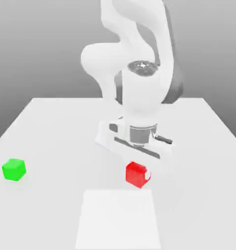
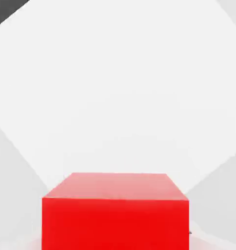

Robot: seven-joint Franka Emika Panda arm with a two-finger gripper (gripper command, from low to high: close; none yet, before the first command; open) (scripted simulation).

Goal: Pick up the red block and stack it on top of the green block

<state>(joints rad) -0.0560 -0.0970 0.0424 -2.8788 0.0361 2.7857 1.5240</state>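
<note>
"Pale rectangle (image 1: 118, 218), flat and plain, lies nearest the exterior view's camera. What do you have beyond it?"

"I have the red block (image 1: 135, 175), just past the far edge of that rectangle, towards its corner on the exterior view's right."

"Have it how? Touching, or only hovering around it?"

"Grasping it. My fingers (image 1: 147, 175) are closed on the block, one pale tip showing against its side towards the exterior view's right. In the hand view the block sits squarely in front of my palm, a lighter red face above a deeper red one."

"And is it clear of the table (image 1: 56, 146)?"

"I cannot tell whether its underside touches the surface. I can tell you it is not on the green block (image 1: 14, 169)."

"Where is that one, then?"

"Well apart from me, close to the table's edge on the exterior view's left, upright on the surface with its top bare."

"And the rest of you?"

"My arm (image 1: 142, 93) comes from the table's far side and bends down to my gripper (image 1: 138, 174). My wide white hand (image 1: 139, 149) sits slantwise above the red block, nearer the middle of the table than either side edge."
</note>
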